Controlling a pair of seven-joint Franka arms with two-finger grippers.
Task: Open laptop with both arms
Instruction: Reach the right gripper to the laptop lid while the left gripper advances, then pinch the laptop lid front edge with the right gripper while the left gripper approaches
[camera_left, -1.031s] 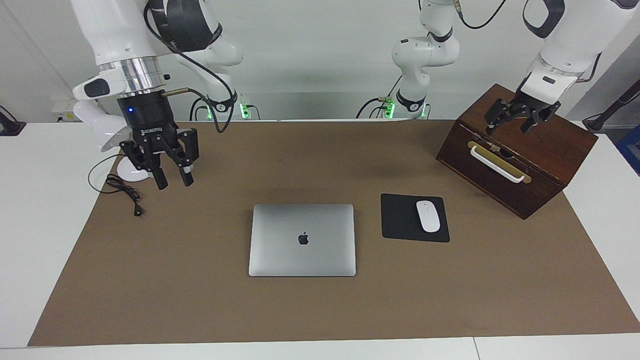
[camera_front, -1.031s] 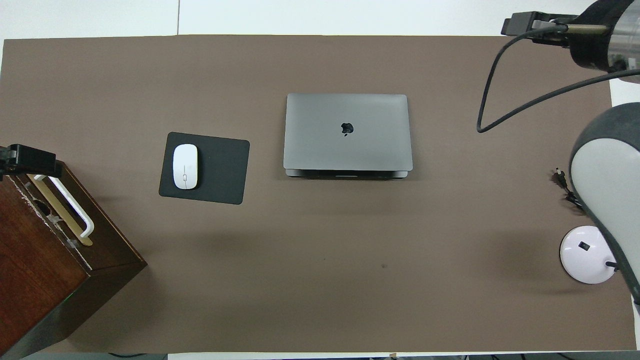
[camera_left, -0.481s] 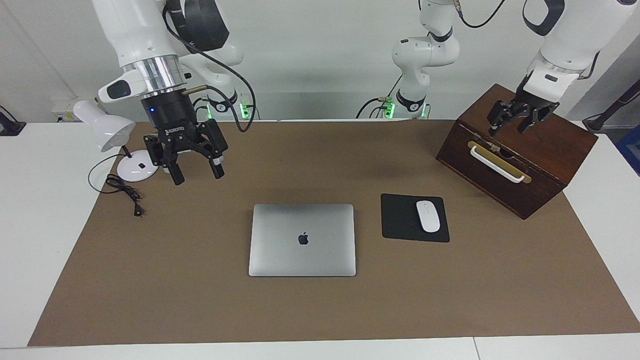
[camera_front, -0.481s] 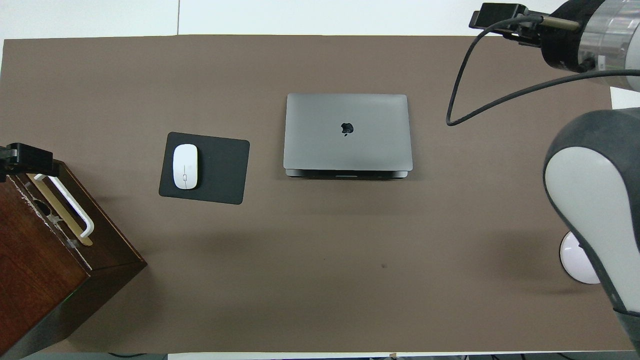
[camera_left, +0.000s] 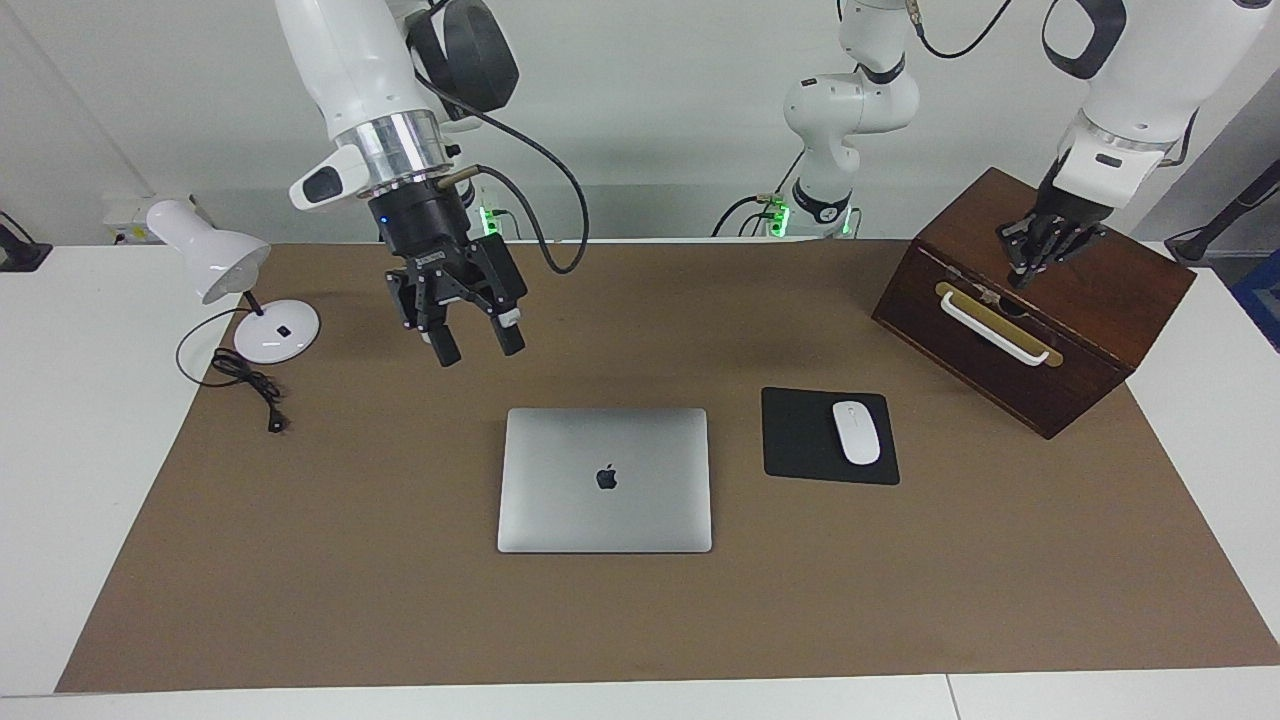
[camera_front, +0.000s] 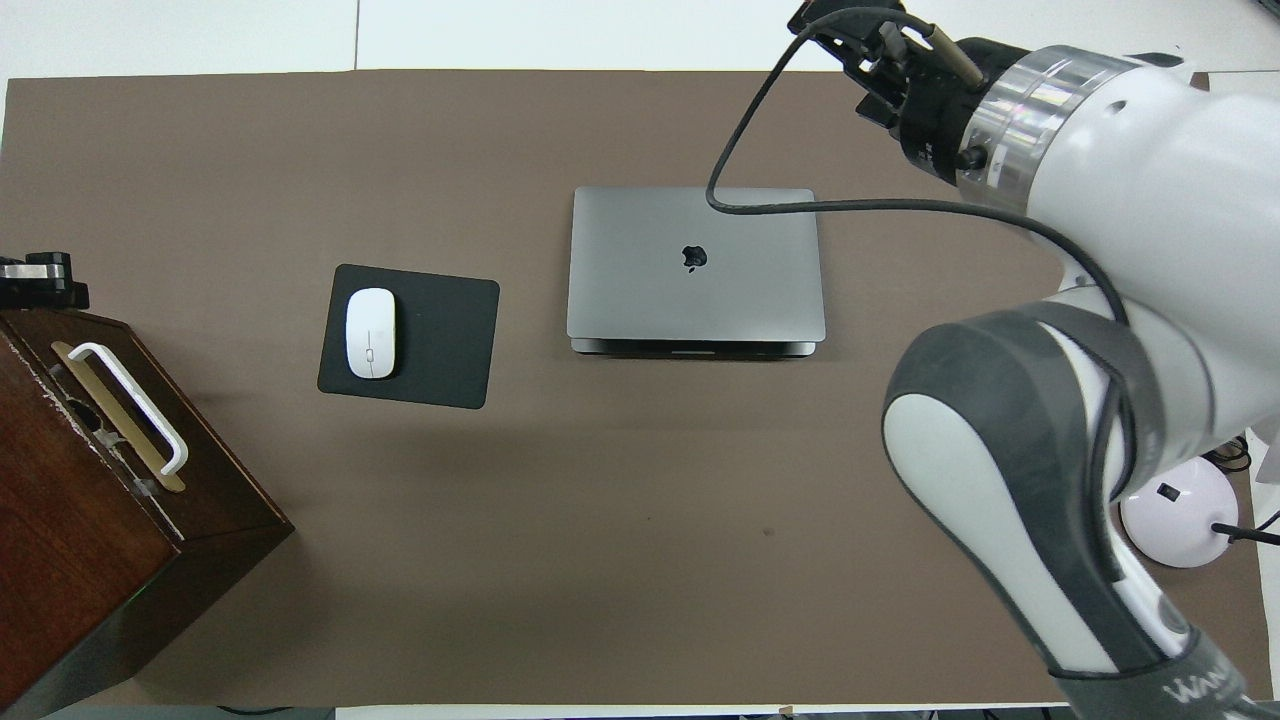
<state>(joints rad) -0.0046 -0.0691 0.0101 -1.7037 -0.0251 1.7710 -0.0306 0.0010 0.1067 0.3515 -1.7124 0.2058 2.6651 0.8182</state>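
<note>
Facing view: closed laptop flat on the brown mat at mid-bench, lid down, logo up, just beside the black mouse pad with its white mouse, which sat toward the left arm's end. Right claw up in the air, over bare mat, fingers spread wide, nothing held; swung in a second's span from above the desk lamp toward the laptop. Left claw over the top of the wooden box near its white handle, fingertips pinched together on nothing; open a second before.

Overhead view: laptop unmoved, its nearer edge slightly raised off the mat, farther from the robots than the box. Right arm now reaching in over the mat, wrist just beside the laptop's corner toward its own end of the bench. Left claw only a dark sliver at the box's edge.

Judged: approach only begun; lid untouched, right arm closing in first, left arm well apart from the laptop.
</note>
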